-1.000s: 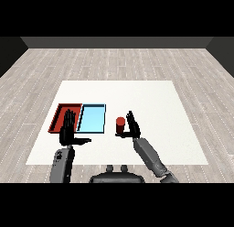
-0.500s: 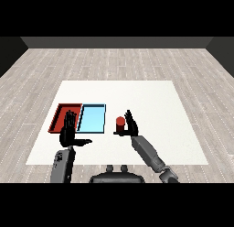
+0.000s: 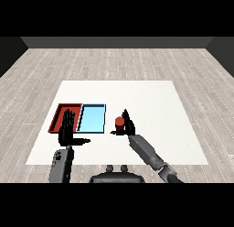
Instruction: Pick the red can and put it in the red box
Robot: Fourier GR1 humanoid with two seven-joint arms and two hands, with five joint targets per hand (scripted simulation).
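The white table point(image 3: 151, 98) carries everything, with the red tray point(image 3: 58, 117) and the light blue tray point(image 3: 91, 118) lying side by side toward its left. The left hand point(image 3: 67, 130) hovers over the near edge of the red tray, fingers straight and spread, thumb out to the side, holding nothing. The right hand point(image 3: 128, 125) is up against the red can point(image 3: 119, 124), fingers mostly extended upward and not yet wrapped round it, so I read it as open and only touching or just beside the can. The can stands upright on the table, just right of the blue tray. The likely trouble: if the fingers close while set off to one side, they could nudge the can and tip it over, or roll it toward the blue tray.
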